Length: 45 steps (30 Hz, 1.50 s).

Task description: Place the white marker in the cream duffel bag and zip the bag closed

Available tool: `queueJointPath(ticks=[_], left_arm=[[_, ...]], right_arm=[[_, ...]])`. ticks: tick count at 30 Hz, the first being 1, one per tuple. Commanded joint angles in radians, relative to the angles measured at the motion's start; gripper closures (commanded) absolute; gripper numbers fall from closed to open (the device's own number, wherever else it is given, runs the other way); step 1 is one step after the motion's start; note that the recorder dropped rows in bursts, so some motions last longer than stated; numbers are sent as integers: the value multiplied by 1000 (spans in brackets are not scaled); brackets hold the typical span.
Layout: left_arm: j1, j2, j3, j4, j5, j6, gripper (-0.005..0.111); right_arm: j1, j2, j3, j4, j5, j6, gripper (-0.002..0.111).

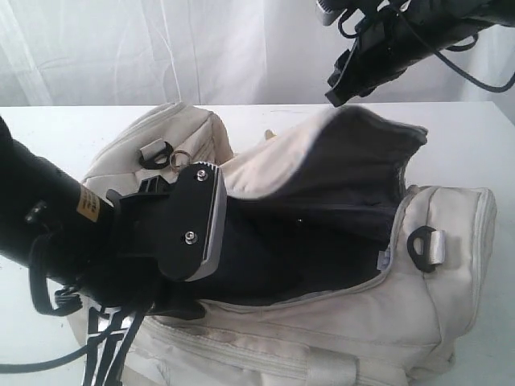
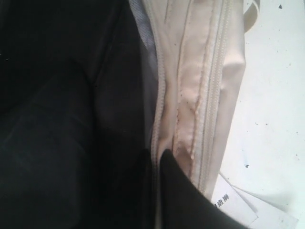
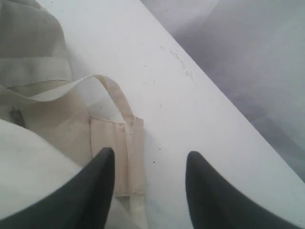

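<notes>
The white table (image 1: 48, 129) carries the cream duffel bag (image 1: 418, 305), which fills the exterior view from centre to 5 o'clock. Its curved flap (image 1: 282, 161) stands up toward 12, baring the dark lining. The left arm (image 1: 48, 225) reaches from 9 o'clock into the opening. The left gripper (image 2: 167, 164) is clenched against the inner wall near the zipper (image 2: 214, 95); whether it grasps anything I cannot tell. The right gripper (image 3: 150, 157) hangs at 1 o'clock above the bag, jaws released and bare, over a webbing handle (image 3: 116, 95). The white marker cannot be made out in any view
</notes>
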Motion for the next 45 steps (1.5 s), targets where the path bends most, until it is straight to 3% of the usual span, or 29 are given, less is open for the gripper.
queueJointPath(ticks=[1,5,15,17,23,27,30,37,45], left_arm=[[-1,-2,-1,-10,8,-12,107],[-1,-2,-1,-10,6,-12,107],[-1,-29,-1,-3,-13,-48,106],[-1,-59,-3,5,-37,-68,100],[-1,-130,-3,10,-134,-127,57],[-1,-144,-3,46,-177,-170,53],[-1,-165,-3,140,-180,-273,56],[-1,-242,-3,528,-80,-755,57],[-1,-361,-3,548,140,-1018,57]], right_arm=[[-23,-30,17,6,125,-11,63],[-59,-35,31,8,239,-20,63],[-71,-129,114,65,221,-23,63],[-71,-139,136,65,219,-23,64],[-71,-154,178,111,206,-49,64],[-71,-164,213,197,204,-107,66],[-71,-187,241,208,180,-103,68],[-72,-319,375,194,157,-34,68],[-72,-567,519,208,176,104,68]])
